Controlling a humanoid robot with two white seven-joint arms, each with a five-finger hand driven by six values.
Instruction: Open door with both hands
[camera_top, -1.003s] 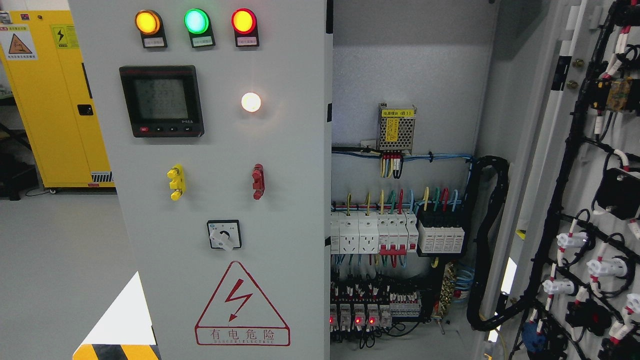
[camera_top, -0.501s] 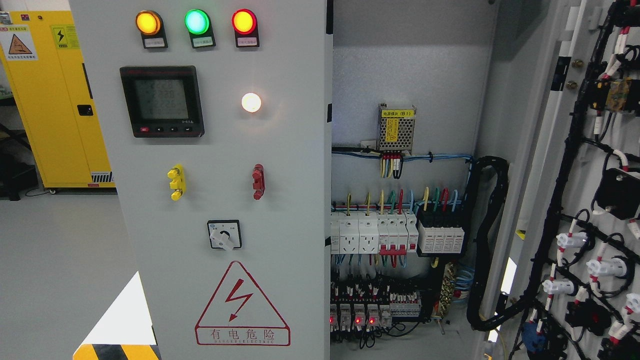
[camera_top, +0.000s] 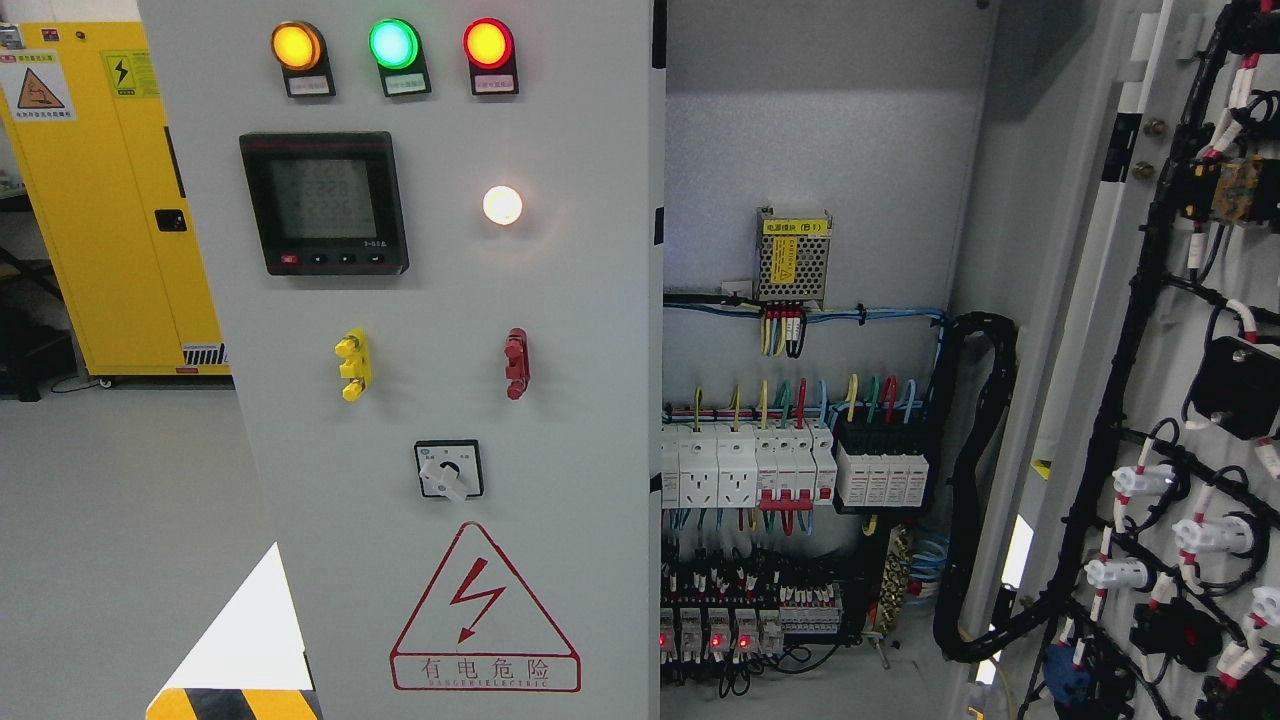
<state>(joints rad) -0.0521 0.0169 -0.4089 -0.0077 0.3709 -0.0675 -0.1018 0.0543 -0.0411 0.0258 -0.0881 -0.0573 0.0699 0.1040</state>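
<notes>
A: Hands first. Neither robot hand nor arm is showing in the head view, so I cannot tell whether the fingers are spread, curled, or gripping anything.

B: Noted. Door status?

A: The grey metal left cabinet door (camera_top: 560, 300) is sitting closed, filling the left and middle of the view. The grey right cabinet door (camera_top: 1180, 330) is standing swung wide open at the right edge, its inner face carrying black cable bundles (camera_top: 1125, 330) and white plug connectors (camera_top: 1145, 482).

B: What is on the closed door?

A: Three round lamps are glowing along the top: an amber indicator lamp (camera_top: 295, 45), a green indicator lamp (camera_top: 393, 43) and a red indicator lamp (camera_top: 487, 43). Below them a black digital meter with a grey screen (camera_top: 323, 203) is showing digits too small to read, and a white lit lamp (camera_top: 502, 204) is shining to its right. Lower down are a yellow handle-like fitting (camera_top: 352, 364), a dark red fitting (camera_top: 516, 362), a black-framed rotary selector switch (camera_top: 449, 470) and a red triangular lightning warning sign (camera_top: 484, 610).

B: Inside the cabinet?

A: A perforated metal power supply with a yellow label (camera_top: 793, 257) is sitting high on the back panel; a row of white circuit breakers (camera_top: 790, 467) is running beneath it, with coloured wires entering from above.

B: Surroundings?

A: A yellow storage cabinet (camera_top: 110, 200) is standing far left, well apart, on the grey floor (camera_top: 120, 520).
</notes>
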